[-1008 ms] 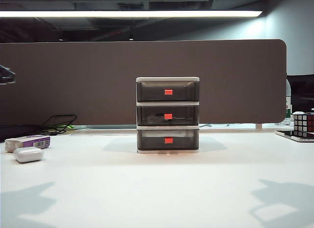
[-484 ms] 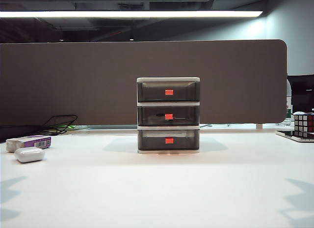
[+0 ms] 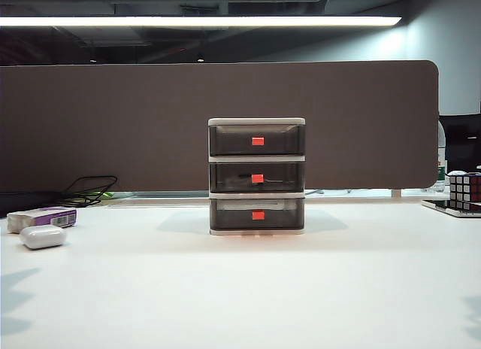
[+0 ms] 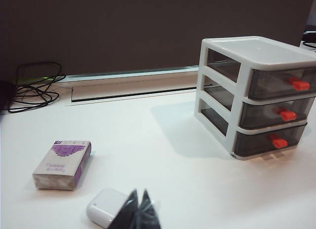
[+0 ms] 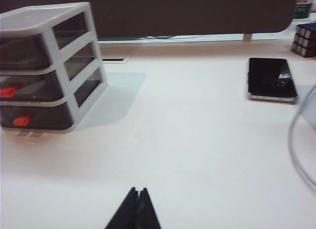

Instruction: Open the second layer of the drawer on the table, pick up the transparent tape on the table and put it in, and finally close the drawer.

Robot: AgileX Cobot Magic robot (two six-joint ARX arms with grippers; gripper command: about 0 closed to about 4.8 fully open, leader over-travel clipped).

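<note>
The drawer (image 3: 257,176) stands mid-table with all three smoky-grey layers pushed in. The second layer (image 3: 225,177) is shut, and a dim dark shape shows through its front. The transparent tape is not to be seen on the table (image 3: 240,289). Neither gripper appears in the exterior view. In the left wrist view my left gripper (image 4: 139,193) is nearly shut, most likely holding something thin, close to a white oval case (image 4: 105,213), with the drawer (image 4: 256,95) farther off. In the right wrist view my right gripper (image 5: 138,189) is shut and empty above bare tabletop, the drawer (image 5: 49,66) well ahead of it.
A purple-and-white box (image 3: 43,217) and the white oval case (image 3: 43,236) lie at the table's left. A Rubik's cube (image 3: 466,191) sits at the far right, and a black phone (image 5: 271,78) lies near it. Black cables (image 3: 90,189) and a brown partition (image 3: 225,123) run behind.
The arm shadows at the table's lower left and lower right have shrunk towards the corners. The drawer and the other objects have not moved.
</note>
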